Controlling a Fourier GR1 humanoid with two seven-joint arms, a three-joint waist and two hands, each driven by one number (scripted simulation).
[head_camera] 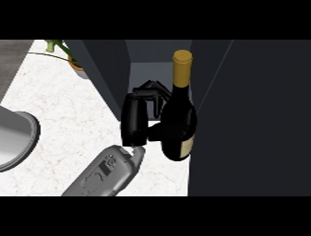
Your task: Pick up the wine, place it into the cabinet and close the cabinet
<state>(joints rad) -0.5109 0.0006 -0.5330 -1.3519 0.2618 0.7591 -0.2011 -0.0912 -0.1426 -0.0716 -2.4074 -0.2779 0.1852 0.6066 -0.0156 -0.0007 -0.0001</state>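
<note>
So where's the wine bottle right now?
In the head view the wine bottle is just right of centre, held in the robot's left hand at the open front of the dark cabinet, with the cabinet's door right beside it.

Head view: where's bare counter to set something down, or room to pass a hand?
Widest bare patch: white marbled counter between the large grey cylinder and the dark cabinet. Small strip between grey forearm and the cabinet's right panel. Crowded: cabinet opening, filled by the black hand and dark gold-capped wine bottle.
</note>
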